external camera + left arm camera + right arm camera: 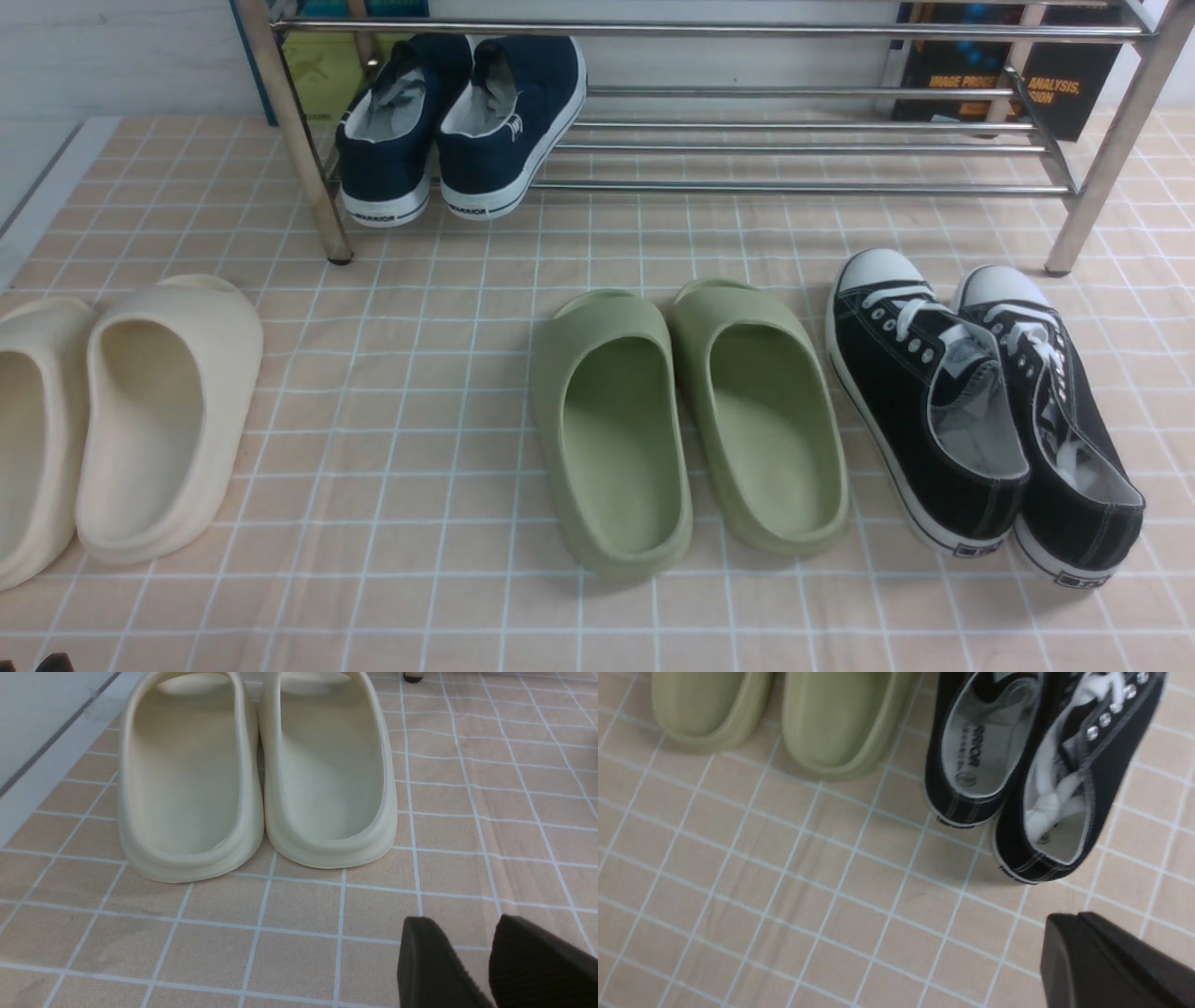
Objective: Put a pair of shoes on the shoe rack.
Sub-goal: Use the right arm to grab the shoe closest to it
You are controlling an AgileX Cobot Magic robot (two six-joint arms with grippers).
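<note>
The pair of black canvas sneakers stands on the tiled mat at the right, heels toward me: one (920, 411) and the other (1074, 439) side by side, in front of the chrome shoe rack (794, 187). They also show in the right wrist view (971, 765) (1069, 812). My right gripper (1069, 921) is shut and empty, high over the mat on the near side of the black sneakers. My left gripper (460, 926) is open and empty, low over the mat in front of the cream slides (257, 765).
Navy blue sneakers (457, 121) sit on the rack's lower bars at its left end. Green slides (691, 420) lie mid-mat, next to the black sneakers. Cream slides (140, 420) lie at the left. Books stand behind the rack (1008, 84). The rack's legs (303, 149) (1106, 149) stand on the mat.
</note>
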